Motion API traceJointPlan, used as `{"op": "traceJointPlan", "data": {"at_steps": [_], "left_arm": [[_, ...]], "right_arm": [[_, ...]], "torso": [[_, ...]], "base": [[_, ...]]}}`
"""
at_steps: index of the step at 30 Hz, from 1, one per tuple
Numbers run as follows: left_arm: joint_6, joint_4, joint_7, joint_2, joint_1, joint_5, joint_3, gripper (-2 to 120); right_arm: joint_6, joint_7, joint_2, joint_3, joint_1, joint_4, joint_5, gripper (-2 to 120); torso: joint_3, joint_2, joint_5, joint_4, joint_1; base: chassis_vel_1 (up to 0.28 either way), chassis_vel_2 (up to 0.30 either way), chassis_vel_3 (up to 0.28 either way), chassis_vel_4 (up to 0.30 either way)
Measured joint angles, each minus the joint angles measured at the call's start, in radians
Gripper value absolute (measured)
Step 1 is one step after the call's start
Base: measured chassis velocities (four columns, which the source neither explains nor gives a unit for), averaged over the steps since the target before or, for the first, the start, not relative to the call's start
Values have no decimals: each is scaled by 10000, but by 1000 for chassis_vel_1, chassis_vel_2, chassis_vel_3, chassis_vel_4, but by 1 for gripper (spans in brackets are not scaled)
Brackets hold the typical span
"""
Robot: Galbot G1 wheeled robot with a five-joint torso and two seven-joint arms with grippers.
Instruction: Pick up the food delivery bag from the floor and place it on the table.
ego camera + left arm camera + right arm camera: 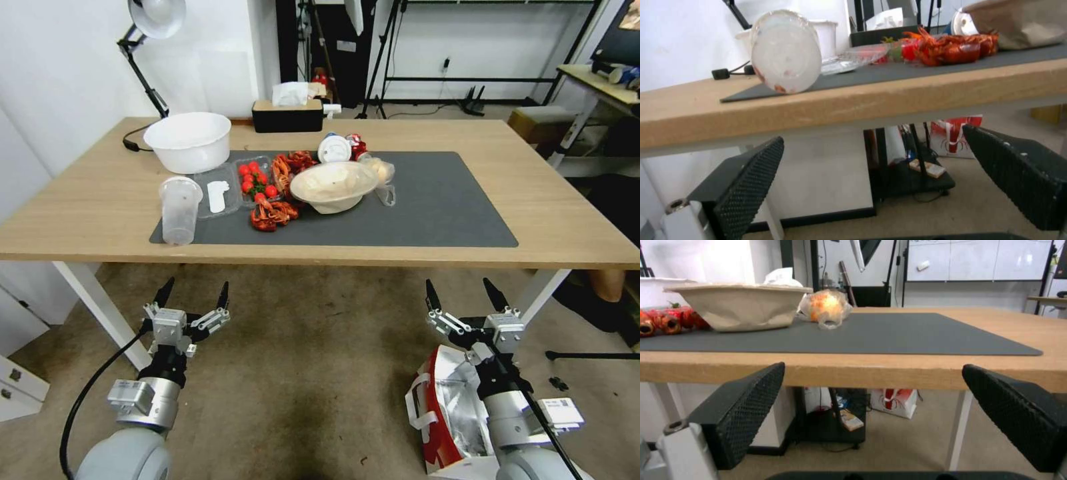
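The food delivery bag (448, 407) sits on the floor (313, 373) at lower right, beneath the right gripper (467, 297). Both grippers' fingers are apart. Best approach: lower onto a strap handle (419, 400).

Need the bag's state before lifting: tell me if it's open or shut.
Open: the food delivery bag on the floor gapes upward, its silver foil lining showing.

Food delivery bag (445, 407) partly behind the right arm, cut off by the bottom edge.
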Motion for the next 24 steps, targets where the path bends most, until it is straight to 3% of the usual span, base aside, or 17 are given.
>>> {"op": "traceJointPlan", "data": {"at_steps": [24], "left_arm": [[-62, 61, 26, -54, 33, -124, 17, 100]], "right_arm": [[147, 29, 158, 42, 31, -99, -62, 100]], "torso": [[-621, -1026, 0, 0, -407]], "base": [[0, 0, 0, 0]]}}
